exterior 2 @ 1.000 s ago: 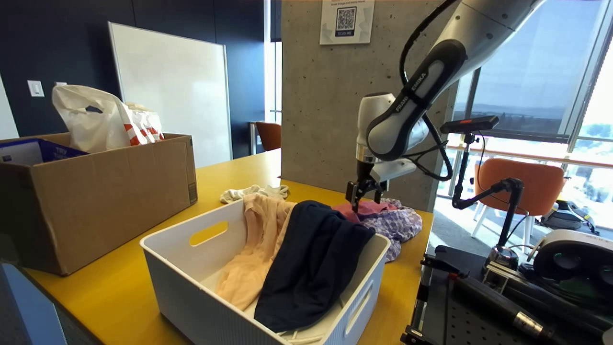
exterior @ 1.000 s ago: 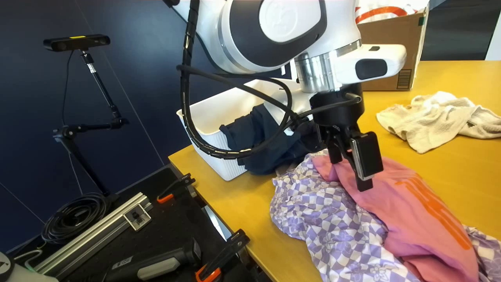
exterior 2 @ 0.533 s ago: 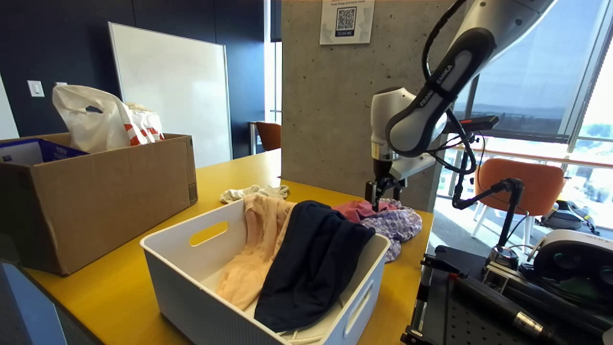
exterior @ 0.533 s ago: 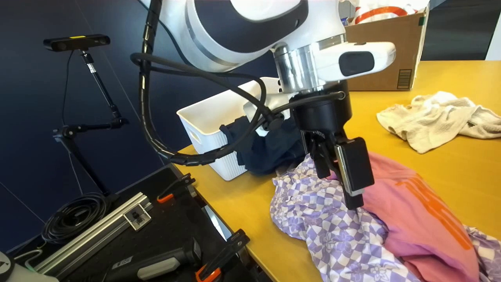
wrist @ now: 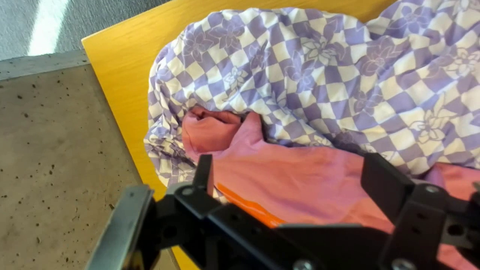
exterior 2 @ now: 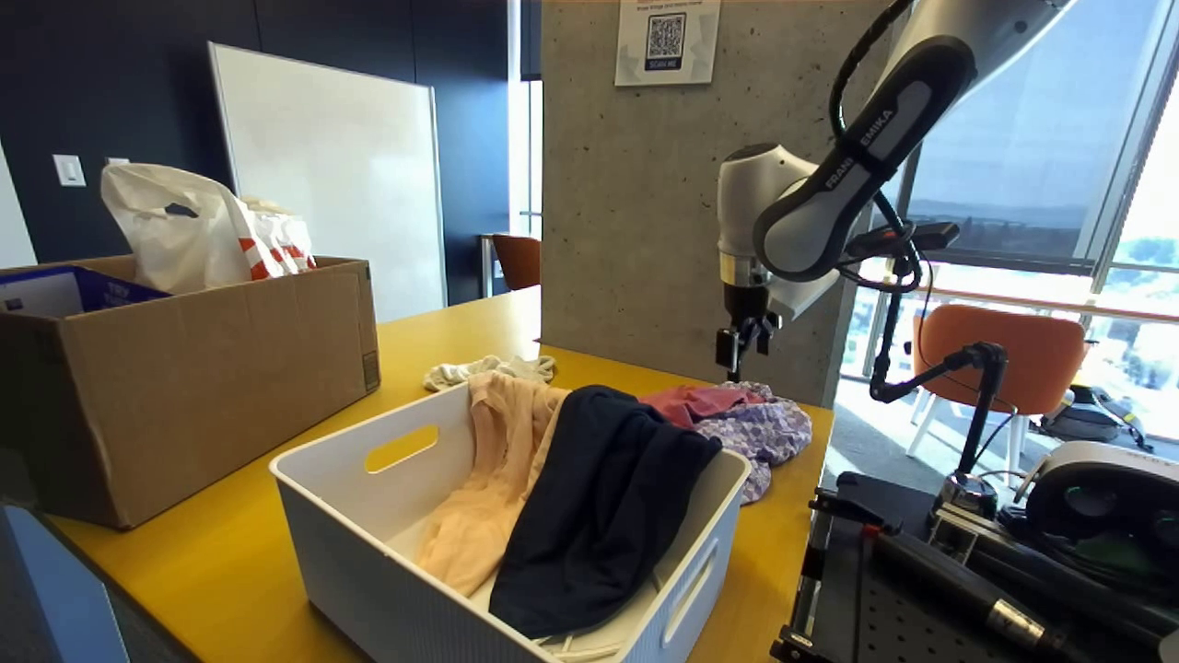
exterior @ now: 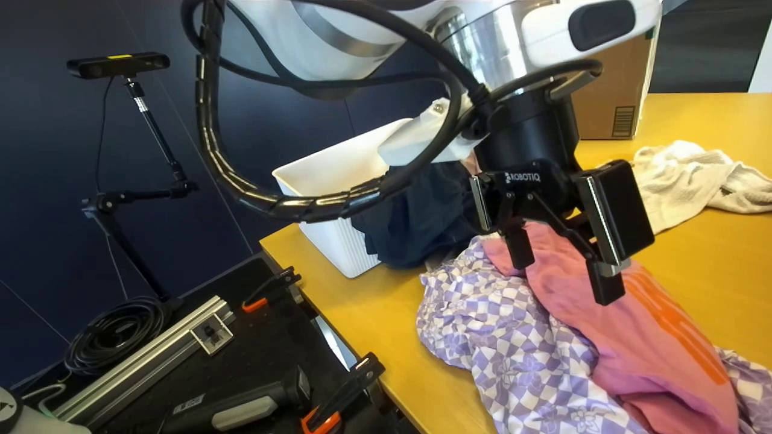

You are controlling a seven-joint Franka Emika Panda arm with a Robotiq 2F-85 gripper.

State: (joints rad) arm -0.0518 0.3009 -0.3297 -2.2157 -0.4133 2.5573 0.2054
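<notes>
Pink cloth (exterior: 651, 337), lower right in an exterior view, and the tool (exterior: 563, 265) hovers above, spread, empty: lining up, seemingly; gripping calls for lowering!

Below the parted jaws lies a creased pink garment (wrist: 300, 176) with orange print, partly upon a rumpled purple-white checkered cloth (wrist: 318, 71).
</notes>
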